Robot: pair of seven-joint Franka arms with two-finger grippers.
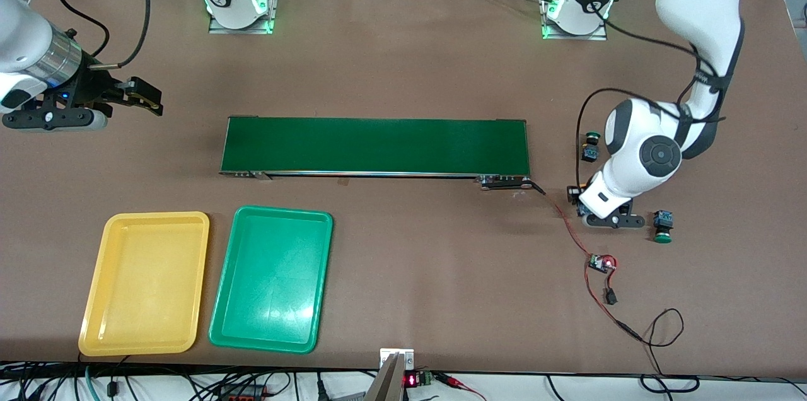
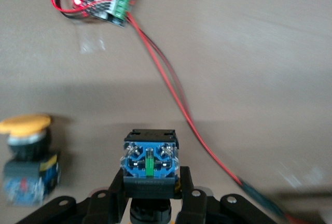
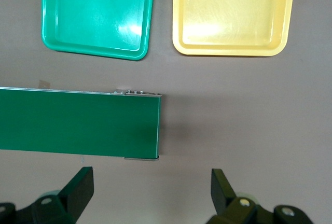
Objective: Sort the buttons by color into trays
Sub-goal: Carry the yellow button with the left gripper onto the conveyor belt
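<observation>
My left gripper (image 1: 576, 197) is low over the table past the conveyor's end at the left arm's end, shut on a button (image 2: 150, 161). That button has a blue-and-black body with a green strip; its cap is hidden. A yellow-capped button (image 2: 27, 157) lies on its side just beside it. Two green-capped buttons rest nearby, one (image 1: 591, 146) farther from the front camera and one (image 1: 662, 227) nearer. The yellow tray (image 1: 145, 281) and green tray (image 1: 271, 278) lie side by side, both bare. My right gripper (image 1: 146, 98) hangs open and waiting over the right arm's end.
A long dark-green conveyor belt (image 1: 375, 145) lies across the table's middle. A small controller board (image 1: 602, 262) with red and black wires (image 1: 570, 231) sits nearer the front camera than the left gripper. The wires trail toward the front edge.
</observation>
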